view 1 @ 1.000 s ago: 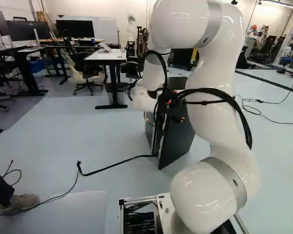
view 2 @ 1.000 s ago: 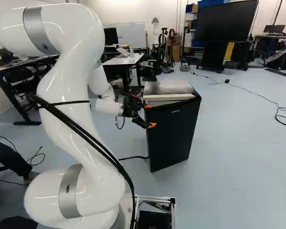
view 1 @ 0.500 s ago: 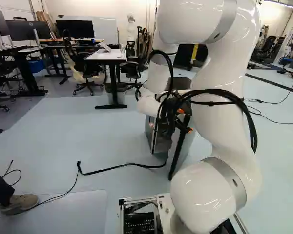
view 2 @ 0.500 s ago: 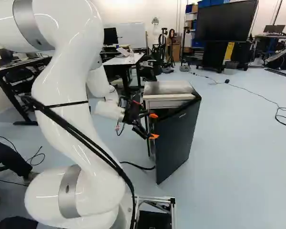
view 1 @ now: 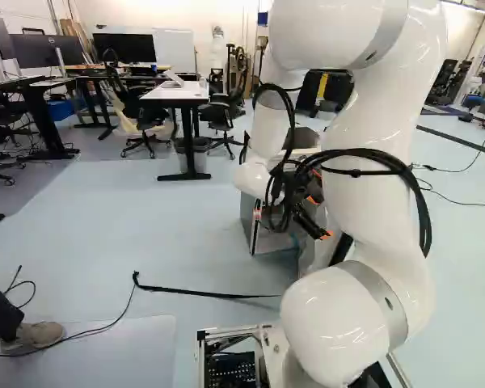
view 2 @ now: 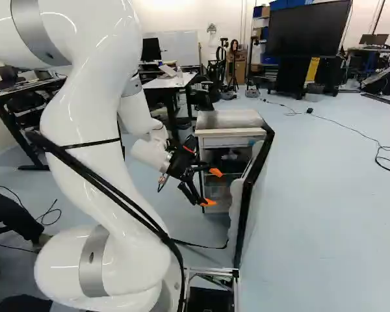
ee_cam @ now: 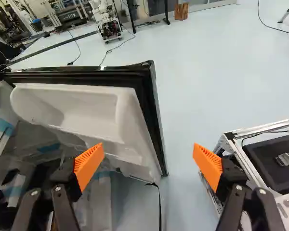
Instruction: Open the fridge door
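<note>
In the right base view my gripper (view 2: 212,187) is in front of the small fridge (view 2: 229,119), on the inner side of its door (view 2: 252,179). The door stands swung wide, showing shelves inside. My arm partly hides fridge and door in the left base view. The wrist view shows my gripper (ee_cam: 149,166) with its two orange pads far apart and nothing held between them. One finger overlaps the white door liner (ee_cam: 72,103); the door's dark free edge (ee_cam: 156,120) lies ahead, between the two fingers' lines. Contact with the liner cannot be told.
A black cord (view 1: 202,292) crosses the floor toward the fridge. A person's shoe (view 1: 39,335) is at the left of the left base view. The base frame (ee_cam: 260,127) lies beside one finger. Another robot (ee_cam: 106,21) stands far beyond the door.
The door has swung from nearly closed to wide, its free edge coming toward the base. My gripper has moved inside the door and turned with the arm. The cord has shifted nearer the base.
</note>
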Controlling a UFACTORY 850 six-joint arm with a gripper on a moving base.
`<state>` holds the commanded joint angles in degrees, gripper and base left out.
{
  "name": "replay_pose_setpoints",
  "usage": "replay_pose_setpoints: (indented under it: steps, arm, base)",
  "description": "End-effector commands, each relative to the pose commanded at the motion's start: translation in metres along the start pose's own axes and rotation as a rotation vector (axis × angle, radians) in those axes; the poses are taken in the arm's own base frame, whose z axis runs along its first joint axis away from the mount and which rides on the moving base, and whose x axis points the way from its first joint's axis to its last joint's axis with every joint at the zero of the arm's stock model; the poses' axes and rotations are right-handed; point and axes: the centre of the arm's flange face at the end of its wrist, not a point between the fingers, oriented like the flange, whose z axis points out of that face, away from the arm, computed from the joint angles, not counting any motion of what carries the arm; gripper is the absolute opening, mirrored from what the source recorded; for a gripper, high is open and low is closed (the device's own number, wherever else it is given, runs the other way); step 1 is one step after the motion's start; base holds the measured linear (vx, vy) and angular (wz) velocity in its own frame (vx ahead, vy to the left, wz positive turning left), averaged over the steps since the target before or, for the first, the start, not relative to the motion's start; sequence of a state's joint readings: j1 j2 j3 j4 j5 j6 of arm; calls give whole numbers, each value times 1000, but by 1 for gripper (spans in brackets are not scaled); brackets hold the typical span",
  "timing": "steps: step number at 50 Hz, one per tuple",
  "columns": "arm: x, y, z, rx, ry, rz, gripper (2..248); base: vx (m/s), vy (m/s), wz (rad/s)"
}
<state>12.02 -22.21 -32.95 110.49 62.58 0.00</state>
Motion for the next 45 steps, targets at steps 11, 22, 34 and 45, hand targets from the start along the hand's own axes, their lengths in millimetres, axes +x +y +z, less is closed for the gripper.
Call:
replay_pose_setpoints:
  steps: [11,22,34,45]
  arm:
    - [0,-1,0,-2,1,2,247]
    - [5,-13,8,-18,13,29,247]
    - [15,-36,28,-66,26,88,247]
    - [26,-55,49,-111,33,142,247]
  base:
    - [0,0,0]
    - [0,0,0]
    - [0,0,0]
    - [0,0,0]
